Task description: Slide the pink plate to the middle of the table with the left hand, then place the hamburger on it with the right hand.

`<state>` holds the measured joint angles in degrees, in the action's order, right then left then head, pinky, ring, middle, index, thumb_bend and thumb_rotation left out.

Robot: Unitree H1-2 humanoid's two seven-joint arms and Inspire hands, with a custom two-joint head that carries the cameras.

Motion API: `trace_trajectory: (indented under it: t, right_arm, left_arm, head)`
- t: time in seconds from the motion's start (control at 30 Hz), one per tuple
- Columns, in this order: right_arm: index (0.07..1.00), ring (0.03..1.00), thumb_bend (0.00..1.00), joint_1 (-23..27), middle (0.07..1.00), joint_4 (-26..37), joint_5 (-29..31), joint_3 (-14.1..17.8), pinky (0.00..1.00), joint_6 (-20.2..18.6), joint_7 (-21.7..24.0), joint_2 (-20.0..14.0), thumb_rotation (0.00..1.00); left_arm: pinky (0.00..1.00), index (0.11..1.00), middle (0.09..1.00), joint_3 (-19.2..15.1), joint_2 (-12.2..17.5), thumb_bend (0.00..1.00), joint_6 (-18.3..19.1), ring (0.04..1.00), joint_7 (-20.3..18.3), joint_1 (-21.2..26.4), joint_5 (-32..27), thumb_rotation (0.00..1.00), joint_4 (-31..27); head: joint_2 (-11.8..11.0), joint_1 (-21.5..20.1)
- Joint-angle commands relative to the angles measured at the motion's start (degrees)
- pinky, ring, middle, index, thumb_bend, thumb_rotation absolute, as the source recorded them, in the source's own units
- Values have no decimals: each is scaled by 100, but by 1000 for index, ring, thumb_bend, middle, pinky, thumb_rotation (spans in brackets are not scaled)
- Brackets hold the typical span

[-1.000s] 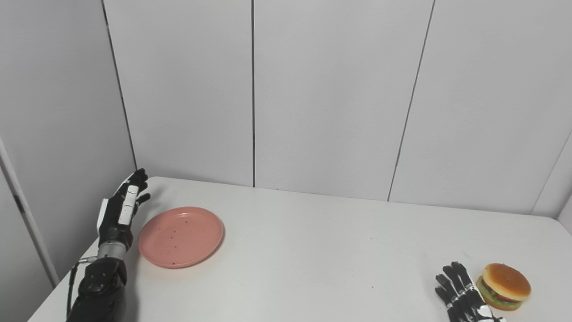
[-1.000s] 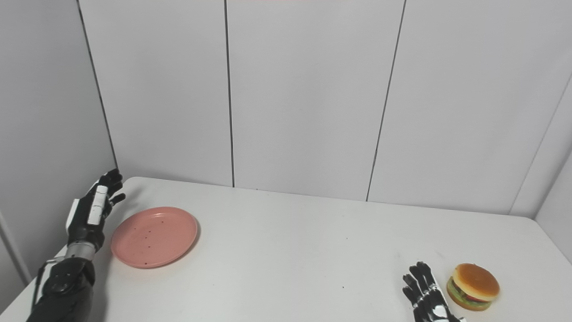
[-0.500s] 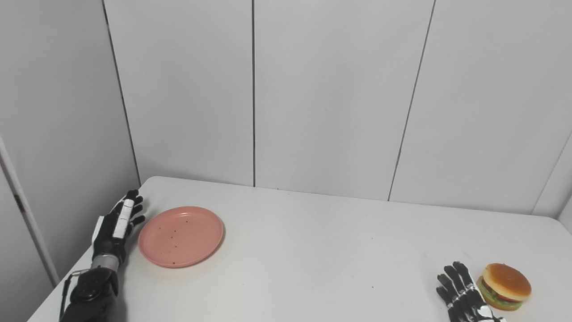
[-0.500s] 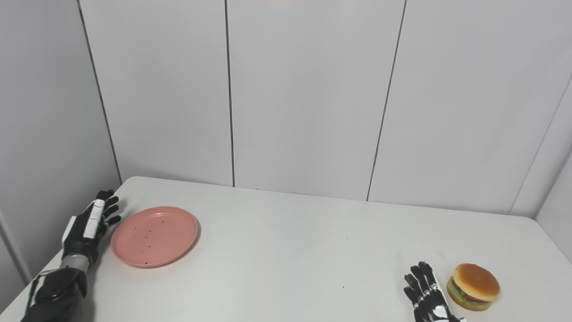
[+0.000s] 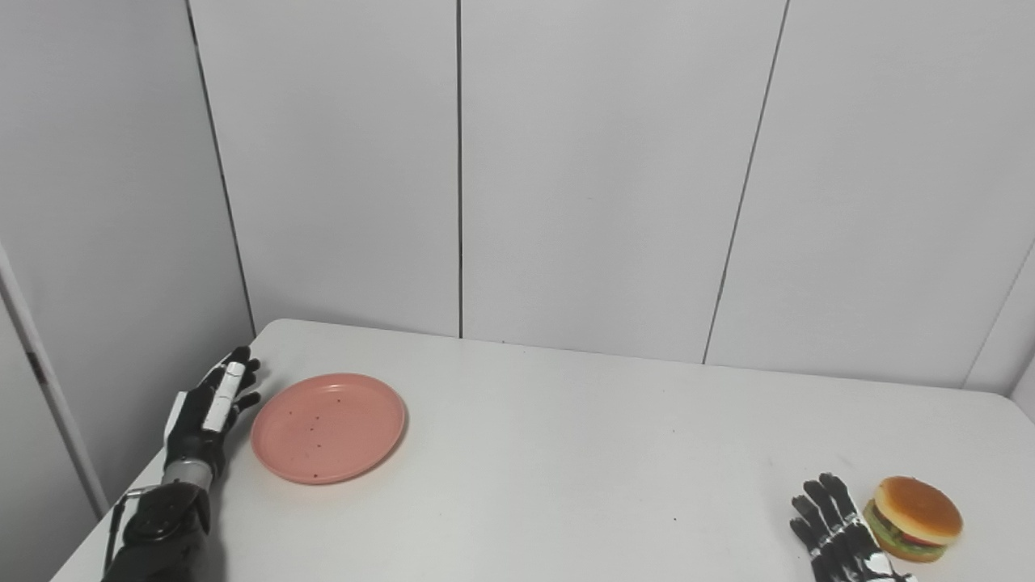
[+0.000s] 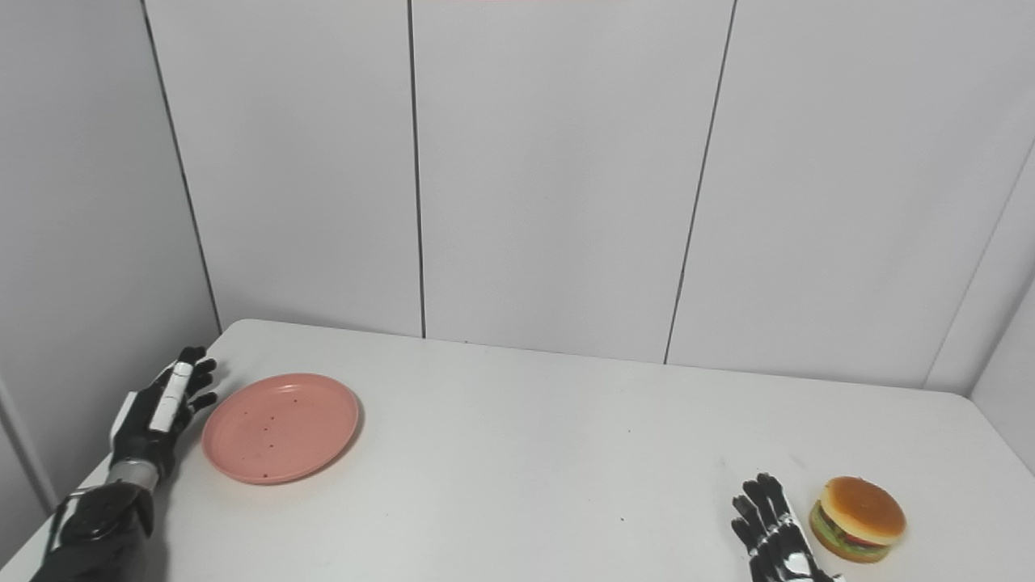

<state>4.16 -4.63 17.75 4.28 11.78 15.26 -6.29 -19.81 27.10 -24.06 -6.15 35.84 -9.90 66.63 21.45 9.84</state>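
The pink plate (image 5: 327, 428) lies flat near the left end of the white worktop (image 5: 566, 453), holding nothing but a few dark specks. The left hand (image 5: 204, 411) sits just beside its left rim, fingers (image 5: 234, 380) apart and extended, holding nothing (whether they touch the rim cannot be told). The hamburger (image 6: 858, 507) stands at the near right corner, well apart from the plate. The right hand (image 6: 774, 533) lies just left of it, fingers spread, not touching. Both views show the same things.
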Motion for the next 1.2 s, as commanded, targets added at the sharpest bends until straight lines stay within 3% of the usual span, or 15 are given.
trace_trajectory:
  t: [0.0, 0.2, 0.53, 0.83, 1.17]
  right_arm:
    - [954, 951, 865, 39, 955, -1055, -5, 158, 971, 49, 57, -269, 909]
    - [953, 950, 861, 26, 955, -1029, -15, 149, 970, 55, 52, -255, 910]
    - [951, 949, 859, -2, 953, -968, -49, 128, 968, 46, 38, -248, 911]
    - [949, 951, 852, -21, 955, -904, -53, 120, 965, 3, 26, -236, 917]
    - [949, 951, 847, -27, 955, -868, -51, 122, 968, -22, 4, -218, 914]
  left_arm:
    - [838, 813, 836, 55, 206, 972, -285, 878, -146, 516, -14, 811, -72]
    - [864, 821, 852, 74, 125, 975, -281, 888, -434, 539, -127, 797, -6]
    - [821, 836, 876, 208, -59, 932, -268, 899, -485, 558, -163, 863, -82]
    - [797, 837, 879, 309, -103, 940, -277, 921, -688, 595, -208, 864, -44]
    - [762, 821, 867, 341, -218, 951, -266, 882, -619, 587, -201, 865, -126]
  head:
    - [9, 2]
    - [22, -41]
    - [56, -79]
    - [84, -105]
    - [108, -127]
